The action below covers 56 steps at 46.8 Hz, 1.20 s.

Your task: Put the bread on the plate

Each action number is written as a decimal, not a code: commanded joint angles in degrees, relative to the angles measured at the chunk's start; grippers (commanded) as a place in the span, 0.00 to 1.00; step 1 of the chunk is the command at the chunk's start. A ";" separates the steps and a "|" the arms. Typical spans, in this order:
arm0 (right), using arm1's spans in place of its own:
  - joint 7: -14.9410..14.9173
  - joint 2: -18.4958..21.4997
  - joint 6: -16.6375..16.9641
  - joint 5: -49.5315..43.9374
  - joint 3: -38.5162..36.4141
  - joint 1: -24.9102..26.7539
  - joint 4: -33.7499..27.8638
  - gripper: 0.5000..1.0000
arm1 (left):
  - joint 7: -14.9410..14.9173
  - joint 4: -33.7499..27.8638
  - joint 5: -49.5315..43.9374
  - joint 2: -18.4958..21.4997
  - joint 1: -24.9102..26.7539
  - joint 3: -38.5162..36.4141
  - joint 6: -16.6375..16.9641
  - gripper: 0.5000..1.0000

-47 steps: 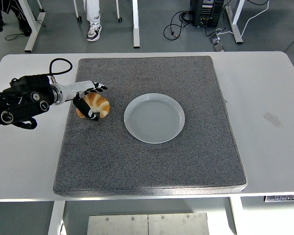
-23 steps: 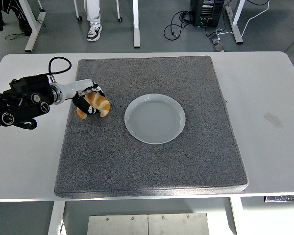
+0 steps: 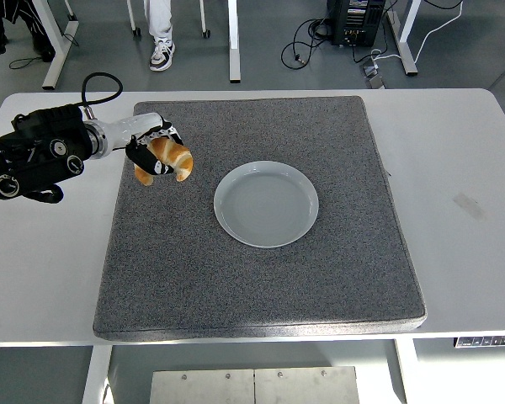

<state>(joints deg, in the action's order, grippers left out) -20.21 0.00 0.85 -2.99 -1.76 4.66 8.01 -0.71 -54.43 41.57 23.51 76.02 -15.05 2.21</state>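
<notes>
Bread: one golden-brown, crescent-shaped roll (image 3: 170, 160), glossy crust, held in the robot's left hand (image 3: 154, 155) over the far-left part of the mat, left of the plate and apart from it.

Left hand: black-and-white, five-fingered, on a black arm entering from the left edge. Fingers (image 3: 157, 167) curled round the roll's middle; the right end sticks out free toward the plate. Whether the roll is clear of the mat or just brushing it cannot be told from this angle.

Right hand: not in view.

Mat: large grey, speckled, square pad (image 3: 261, 286) covering the middle of the white table (image 3: 463, 194).

Plate: round, pale grey-white, shallow dish with raised rim (image 3: 266, 240), near the mat's centre. Contents: nothing; the well is bare.

Risks, as judged:
- Grip sits round the middle only, so the roll could pivot or slip out during the carry to the right and drop onto the mat short of the plate.
- Soft crust may crush or flake if the fingers tighten.
- A low carry could catch the plate's rim and push the dish across the mat.
- A release too near the left rim could leave the roll half on the edge, free to roll off.

Background: grey floor, table legs, cables, and a person's leg and shoe (image 3: 161, 52) at the far side.
</notes>
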 commanded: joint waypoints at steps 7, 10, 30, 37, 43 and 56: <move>0.00 0.00 -0.06 0.00 0.00 0.00 -0.01 1.00 | 0.01 -5.15 0.09 -0.57 1.67 1.08 -0.01 0.00; 0.00 0.00 0.03 0.01 0.00 0.00 -0.01 1.00 | -0.08 -6.91 0.35 -0.66 2.46 0.99 -0.01 0.00; 0.00 0.00 0.03 0.01 0.00 0.00 0.07 1.00 | -0.17 -11.31 7.29 -2.85 4.84 0.20 -0.36 0.00; 0.00 0.00 -0.06 0.00 0.00 0.00 -0.01 1.00 | -0.25 -11.39 6.59 -4.18 7.82 0.81 -0.27 0.00; 0.00 0.00 0.03 0.01 0.00 0.00 -0.01 1.00 | -0.26 -11.31 5.80 -1.46 11.34 0.55 -0.45 0.00; 0.00 0.00 0.03 0.01 0.00 0.00 -0.01 1.00 | -0.34 -11.48 5.89 2.15 12.22 0.72 -1.42 0.00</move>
<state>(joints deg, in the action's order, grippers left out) -20.21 0.00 0.87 -3.00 -1.76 4.66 8.02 -0.90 -65.80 47.40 26.23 88.23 -14.39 0.82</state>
